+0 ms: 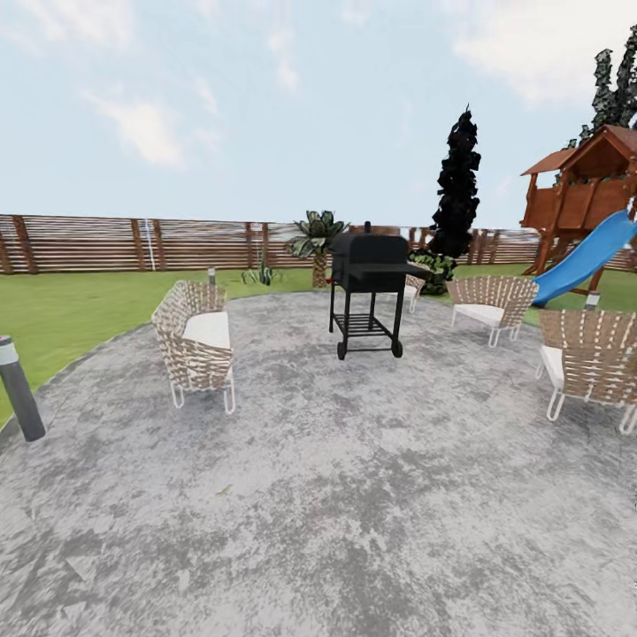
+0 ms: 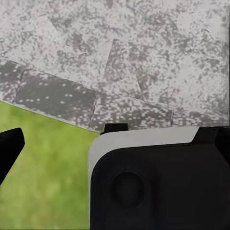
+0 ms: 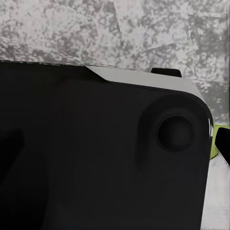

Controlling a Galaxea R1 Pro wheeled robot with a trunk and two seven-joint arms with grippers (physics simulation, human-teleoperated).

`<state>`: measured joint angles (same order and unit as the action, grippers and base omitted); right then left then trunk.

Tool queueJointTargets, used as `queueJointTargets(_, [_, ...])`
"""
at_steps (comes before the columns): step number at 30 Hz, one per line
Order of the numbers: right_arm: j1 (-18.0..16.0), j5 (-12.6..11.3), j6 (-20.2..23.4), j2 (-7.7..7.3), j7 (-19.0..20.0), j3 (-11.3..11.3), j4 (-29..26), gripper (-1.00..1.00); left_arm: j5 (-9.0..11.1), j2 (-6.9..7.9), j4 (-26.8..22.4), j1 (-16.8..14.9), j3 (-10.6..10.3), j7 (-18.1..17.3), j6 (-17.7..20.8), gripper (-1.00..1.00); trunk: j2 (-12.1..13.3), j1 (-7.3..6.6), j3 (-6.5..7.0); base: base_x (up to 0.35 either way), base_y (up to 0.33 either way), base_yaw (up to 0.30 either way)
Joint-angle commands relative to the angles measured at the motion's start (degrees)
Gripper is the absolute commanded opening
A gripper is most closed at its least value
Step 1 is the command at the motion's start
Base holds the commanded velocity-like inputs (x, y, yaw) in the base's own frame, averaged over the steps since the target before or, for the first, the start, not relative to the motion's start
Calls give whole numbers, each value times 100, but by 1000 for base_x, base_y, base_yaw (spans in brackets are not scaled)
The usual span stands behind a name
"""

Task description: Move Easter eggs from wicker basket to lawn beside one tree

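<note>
Ahead, grey paved patio point(image 1: 336, 495), green lawn point(image 1: 62, 310) at frame left.
No basket visible; claw states cannot be told.

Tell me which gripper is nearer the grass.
Left, likely: its fingertip shows over grass beside the paving; the right wrist view has mostly paving, just a grass sliver.

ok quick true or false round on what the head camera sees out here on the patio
1. A black grill stands on the grey patio. True.
2. The slide on the playset is red. False: it is blue.
3. A brown slatted fence runs behind the lawn. True.
4. The woven chair nearest the grill lies tipped over. False: it stands upright.
5. A short palm rises behind the grill. True.
</note>
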<state>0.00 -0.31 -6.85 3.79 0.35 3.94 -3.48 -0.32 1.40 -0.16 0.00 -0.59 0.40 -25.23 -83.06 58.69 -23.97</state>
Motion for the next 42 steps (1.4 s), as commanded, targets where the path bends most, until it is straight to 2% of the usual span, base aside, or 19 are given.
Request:
queueJointTargets(1, [0,-4,-9,-1,1,37,-4,100,-3,1,-1,0,-5,4,-16,100,-2,4,2,326,0,-202])
queueJointTargets(13, [0,-1,-9,-1,0,37,-4,100,-3,1,0,0,-8,12,-17,100,-2,4,58,326,0,-156])
queueJointTargets(42, [0,4,-9,-1,0,40,-4,100,-3,1,-1,0,-4,22,-15,100,-2,4,56,326,-6,14])
